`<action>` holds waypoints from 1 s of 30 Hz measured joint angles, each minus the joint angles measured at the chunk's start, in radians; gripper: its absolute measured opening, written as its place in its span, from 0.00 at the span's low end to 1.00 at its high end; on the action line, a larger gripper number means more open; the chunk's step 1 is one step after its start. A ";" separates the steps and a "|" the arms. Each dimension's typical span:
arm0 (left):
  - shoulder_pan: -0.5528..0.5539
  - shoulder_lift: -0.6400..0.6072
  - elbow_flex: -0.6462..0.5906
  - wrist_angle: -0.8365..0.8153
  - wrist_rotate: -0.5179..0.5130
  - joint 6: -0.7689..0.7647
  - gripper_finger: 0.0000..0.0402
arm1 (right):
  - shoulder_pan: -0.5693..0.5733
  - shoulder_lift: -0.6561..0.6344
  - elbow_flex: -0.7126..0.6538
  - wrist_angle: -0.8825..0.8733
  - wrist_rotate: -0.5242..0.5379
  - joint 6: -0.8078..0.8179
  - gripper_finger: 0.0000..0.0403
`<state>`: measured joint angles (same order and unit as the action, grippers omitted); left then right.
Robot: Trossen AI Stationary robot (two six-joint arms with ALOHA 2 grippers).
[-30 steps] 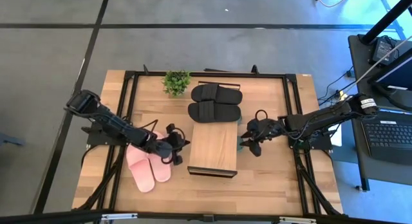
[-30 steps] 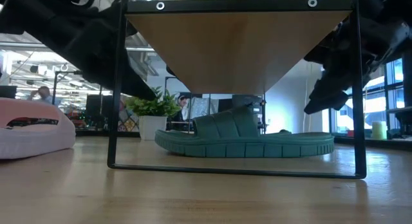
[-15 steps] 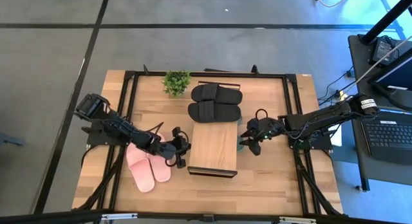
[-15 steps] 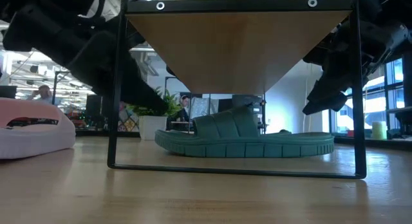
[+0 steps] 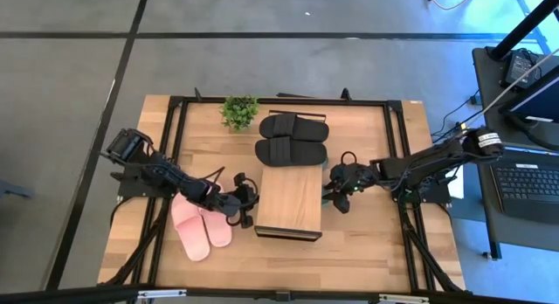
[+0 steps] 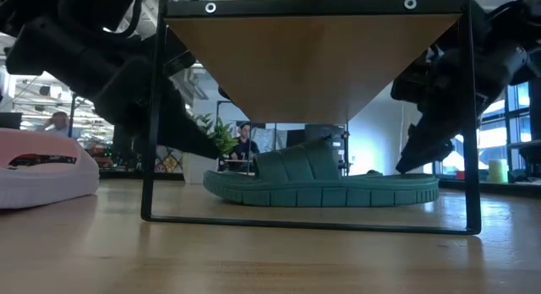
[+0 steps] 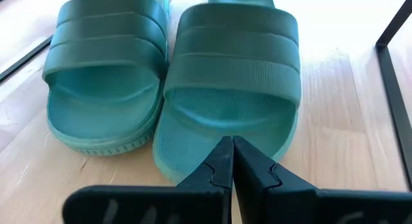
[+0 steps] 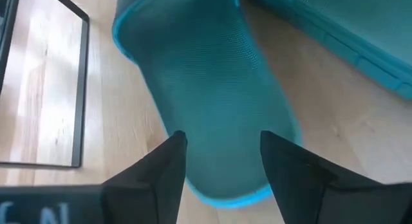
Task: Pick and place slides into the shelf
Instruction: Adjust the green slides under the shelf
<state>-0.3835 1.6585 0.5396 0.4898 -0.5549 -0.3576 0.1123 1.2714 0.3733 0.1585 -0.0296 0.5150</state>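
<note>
Two dark green foam slides (image 7: 174, 89) lie side by side under the low wooden-topped shelf (image 5: 289, 202) with its dark metal frame; the left gripper (image 7: 230, 161), fingers pressed together, noses at one slide's toe, while the right gripper (image 8: 222, 161) (fingers spread) straddles the other end, and pale pink slides (image 5: 201, 225) and black slides (image 5: 293, 139) wait outside

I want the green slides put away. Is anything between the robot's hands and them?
No. The shut left hand points straight at the green slides under the shelf; the open right hand straddles one.
</note>
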 joint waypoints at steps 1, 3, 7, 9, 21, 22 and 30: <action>0.000 0.000 0.000 -0.005 0.000 0.000 0.01 | 0.000 0.011 0.000 0.015 0.000 0.001 0.49; 0.000 0.004 0.000 -0.005 0.000 -0.001 0.01 | 0.000 0.033 0.000 0.034 -0.001 0.001 0.49; 0.000 0.020 0.000 -0.006 0.000 0.000 0.01 | 0.000 0.065 0.001 0.038 -0.001 0.000 0.49; 0.004 0.033 0.000 -0.007 0.003 0.000 0.01 | 0.000 0.075 0.001 0.039 0.000 -0.001 0.49; 0.059 0.076 0.002 0.000 0.049 -0.007 0.01 | -0.001 0.100 0.003 0.048 0.001 0.003 0.49; 0.066 0.076 0.002 -0.001 0.049 -0.006 0.01 | -0.005 0.100 0.003 0.047 -0.001 0.003 0.49; 0.132 0.077 0.002 -0.008 0.044 0.002 0.01 | -0.061 0.101 0.003 0.046 -0.008 -0.002 0.49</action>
<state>-0.2520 1.7351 0.5411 0.4819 -0.5113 -0.3561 0.0514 1.3720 0.3763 0.2043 -0.0372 0.5133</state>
